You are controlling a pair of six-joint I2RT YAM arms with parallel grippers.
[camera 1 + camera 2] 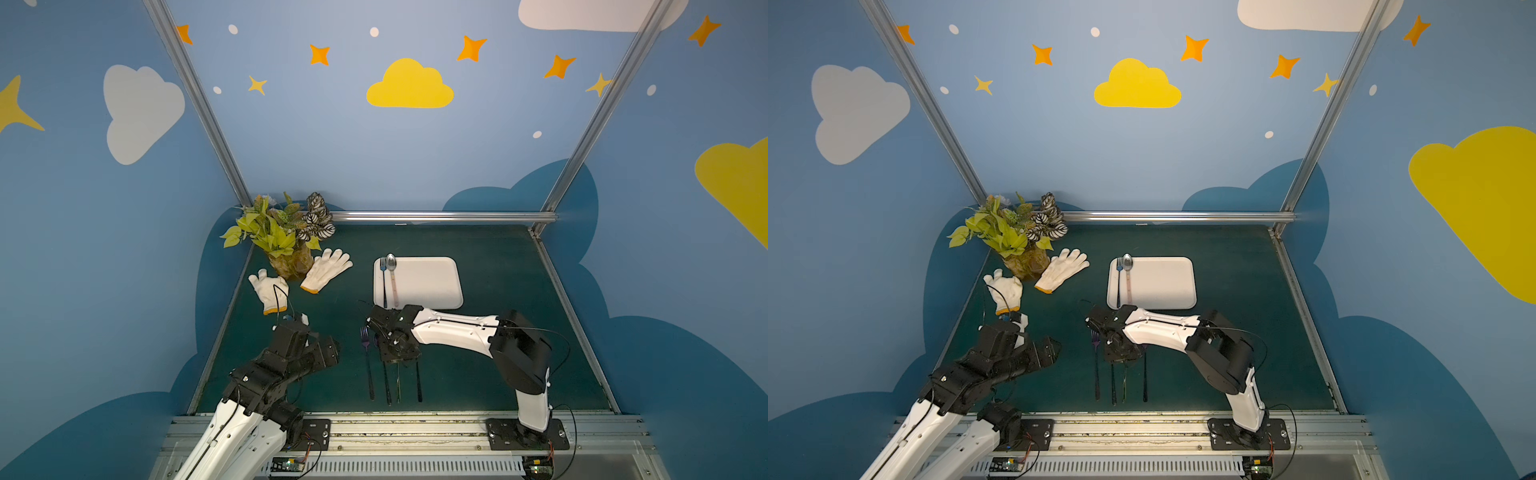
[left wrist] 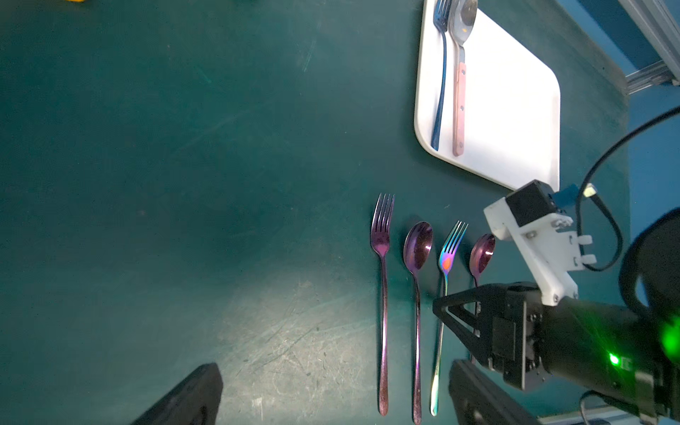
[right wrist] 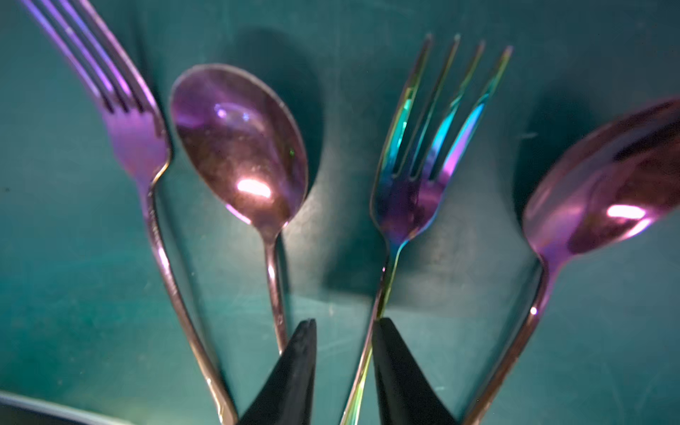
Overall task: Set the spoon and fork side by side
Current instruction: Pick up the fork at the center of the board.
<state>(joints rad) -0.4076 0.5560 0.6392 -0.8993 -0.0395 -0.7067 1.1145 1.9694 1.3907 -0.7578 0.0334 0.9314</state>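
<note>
The right arm (image 1: 453, 328) reaches low across the dark green matted surface (image 1: 478, 374). Its jaws point down, slightly parted astride the handle of the rainbow-tinted metal fork (image 3: 412, 191), with one finger (image 3: 397, 368) touching it. That fork lies between a purple metal spoon (image 2: 417, 250) and a second purple spoon (image 2: 482, 254), in a row with a purple metal fork (image 2: 382, 235). The left arm (image 1: 257, 374) hangs back, jaws spread wide and empty. Blue walls (image 1: 332, 145) painted with clouds and stars enclose the surface.
</note>
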